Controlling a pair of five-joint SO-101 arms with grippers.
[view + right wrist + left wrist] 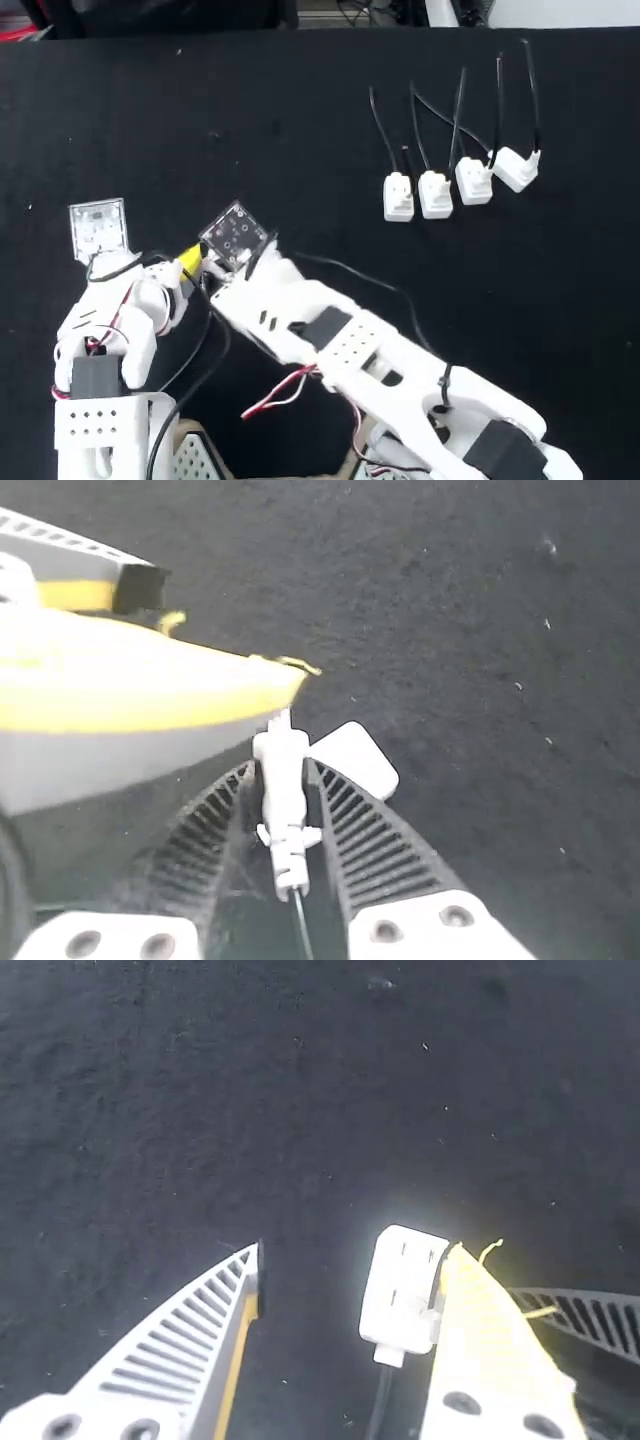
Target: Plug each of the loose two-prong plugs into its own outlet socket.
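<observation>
Black cloth [300, 120] covers the table, and the row of four white corded sockets [435, 193] at its far side is the landmark here. Both arms sit well apart from that row, nearer their own bases. The right gripper [280, 770] is clamped edge-on around a small white plug [285, 795], with the plug's cord [297, 920] running back between its ribbed fingers. The left gripper [352, 1250] stands wide apart at the same spot, farther from the row than its partner. Its yellow finger [480, 1330] has its tip at the plug's prongs and its other finger is clear of it. This looks like a handover or a re-grip, and the risks come from that. If the right fingers let go before the left ones close, the plug will likely drop to the cloth. A sideways push from the yellow finger could twist the plug in the clamp. The tips are crowded close enough to knock together. On the long carry to the row, the cord trailing beside the right arm could snag or drag.
</observation>
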